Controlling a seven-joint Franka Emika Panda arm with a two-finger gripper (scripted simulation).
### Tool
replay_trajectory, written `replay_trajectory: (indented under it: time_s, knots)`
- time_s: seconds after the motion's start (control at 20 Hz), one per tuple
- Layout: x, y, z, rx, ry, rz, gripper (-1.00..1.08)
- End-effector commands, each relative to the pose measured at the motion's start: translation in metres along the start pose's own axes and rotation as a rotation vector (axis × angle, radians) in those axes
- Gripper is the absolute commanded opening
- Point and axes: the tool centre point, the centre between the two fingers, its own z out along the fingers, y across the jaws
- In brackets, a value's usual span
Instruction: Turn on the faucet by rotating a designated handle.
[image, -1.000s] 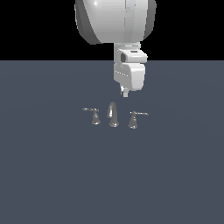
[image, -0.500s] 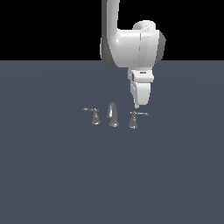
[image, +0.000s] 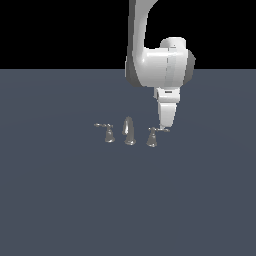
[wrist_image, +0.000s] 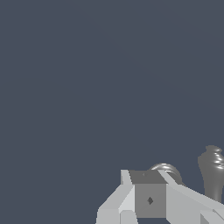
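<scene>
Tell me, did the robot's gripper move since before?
Yes. The gripper moved down and toward the exterior view's right, from above the spout to the handle.

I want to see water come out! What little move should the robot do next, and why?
Probably a small sideways push on the lever. The gripper has its tip right at the lever end of the handle, on the exterior view's right of the spout. Whether it touches already is too small to tell, so it should nudge gently across the lever.
</scene>
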Motion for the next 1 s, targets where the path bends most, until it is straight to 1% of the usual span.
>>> replay_trajectory:
  time_s: [0.0, 0.2, 0.85, 0.9, 0.95]
  knots:
    - [0.002, -0.001, 0.001, 0.001, -0.001, 0.009, -1.00]
    - [0.002, -0.001, 0.001, 0.001, 0.000, 0.008, -1.00]
    - [0.020, 0.037, 0.001, 0.001, -0.001, 0.009, -1.00]
    - [0.020, 0.037, 0.001, 0.001, -0.001, 0.009, -1.00]
    - [0.011, 0.030, 0.001, 0.009, -0.004, -0.001, -1.00]
